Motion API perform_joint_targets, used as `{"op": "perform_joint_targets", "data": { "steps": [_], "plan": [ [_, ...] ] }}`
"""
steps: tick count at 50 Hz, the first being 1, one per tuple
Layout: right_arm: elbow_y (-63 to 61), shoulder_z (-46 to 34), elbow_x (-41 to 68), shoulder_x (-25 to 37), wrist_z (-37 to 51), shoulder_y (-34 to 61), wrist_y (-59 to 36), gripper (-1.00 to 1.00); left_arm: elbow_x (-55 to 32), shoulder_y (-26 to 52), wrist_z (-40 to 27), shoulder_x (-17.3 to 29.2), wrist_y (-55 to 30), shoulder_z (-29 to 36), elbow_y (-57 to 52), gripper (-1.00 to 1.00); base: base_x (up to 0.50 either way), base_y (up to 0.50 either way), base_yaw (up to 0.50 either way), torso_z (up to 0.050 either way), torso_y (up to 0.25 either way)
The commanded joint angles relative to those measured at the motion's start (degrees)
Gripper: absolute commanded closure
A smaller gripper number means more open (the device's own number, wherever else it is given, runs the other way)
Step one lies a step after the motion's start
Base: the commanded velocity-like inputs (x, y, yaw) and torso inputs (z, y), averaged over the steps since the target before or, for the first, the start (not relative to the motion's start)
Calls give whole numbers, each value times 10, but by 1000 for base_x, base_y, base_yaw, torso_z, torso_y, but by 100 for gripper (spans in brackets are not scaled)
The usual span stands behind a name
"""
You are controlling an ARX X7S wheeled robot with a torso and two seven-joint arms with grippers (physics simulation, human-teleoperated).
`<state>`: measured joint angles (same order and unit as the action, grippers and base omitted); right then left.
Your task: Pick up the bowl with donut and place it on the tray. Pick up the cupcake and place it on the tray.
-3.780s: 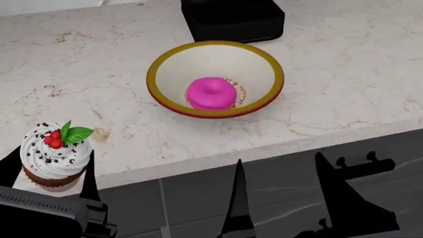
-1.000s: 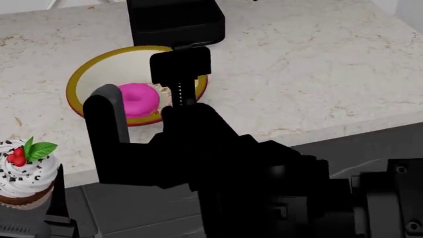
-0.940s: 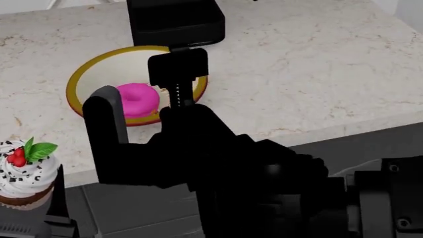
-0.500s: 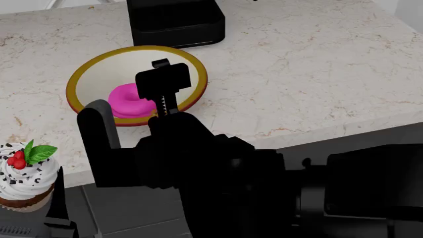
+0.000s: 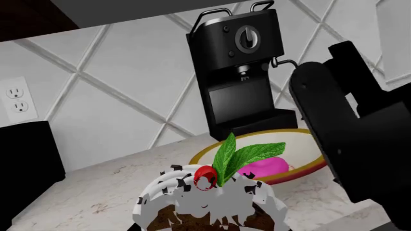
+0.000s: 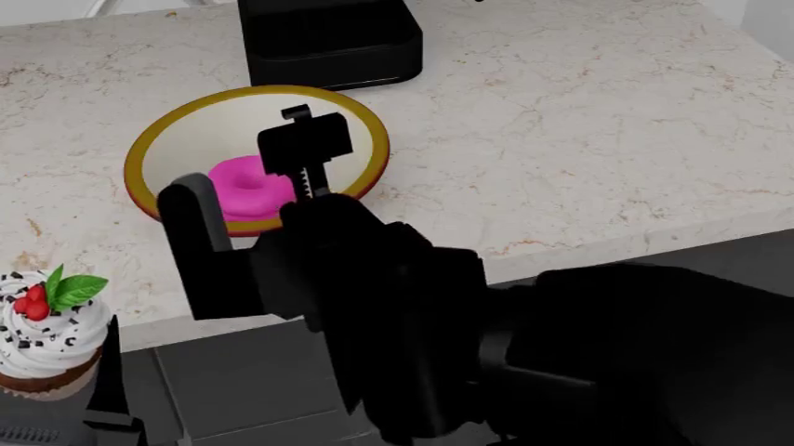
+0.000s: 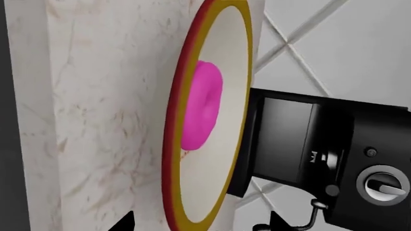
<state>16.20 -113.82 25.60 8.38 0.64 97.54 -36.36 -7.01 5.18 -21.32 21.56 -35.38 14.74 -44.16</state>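
Note:
The cream bowl (image 6: 147, 153) with the yellow rim stands on the counter with the pink donut (image 6: 252, 187) inside. My right gripper (image 6: 245, 165) hangs open over its near side. In the right wrist view the gripper (image 7: 200, 224) has a dark tip on each side of the bowl's (image 7: 226, 144) rim, and the donut (image 7: 202, 110) lies beyond. The cupcake (image 6: 44, 321) is held up at the counter's front edge by my left gripper (image 6: 44, 376); one finger (image 6: 107, 376) shows beside it. The left wrist view has the cupcake (image 5: 205, 202) in its lower middle. The tray is out of view.
A black coffee machine (image 6: 329, 42) stands right behind the bowl, also seen as the coffee machine (image 5: 241, 72) against the tiled wall. Another black appliance (image 5: 26, 159) sits to one side below a wall socket. The marble counter (image 6: 596, 139) stretches right.
My right arm has come up into the head view and reached over the bowl. In the last second its fingers shifted left and toward the bowl's near rim. The cupcake has not moved.

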Motion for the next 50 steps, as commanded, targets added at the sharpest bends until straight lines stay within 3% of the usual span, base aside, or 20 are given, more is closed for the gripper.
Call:
{"op": "perform_joint_targets", "data": {
  "steps": [1, 40, 50],
  "plan": [
    [67, -9, -17, -25, -26, -25, 37, -100, -18, 0, -11, 1, 7, -2, 0, 100, 0, 0, 0, 0, 0],
    [244, 32, -62, -80, -73, -82, 189, -100, -19, 21, -14, 0, -12, 19, -6, 100, 0, 0, 0, 0, 0],
    [285, 191, -249, -84, -186, -152, 176, -100, -19, 23, -15, 1, -12, 23, -5, 100, 0, 0, 0, 0, 0]
  ]
}}
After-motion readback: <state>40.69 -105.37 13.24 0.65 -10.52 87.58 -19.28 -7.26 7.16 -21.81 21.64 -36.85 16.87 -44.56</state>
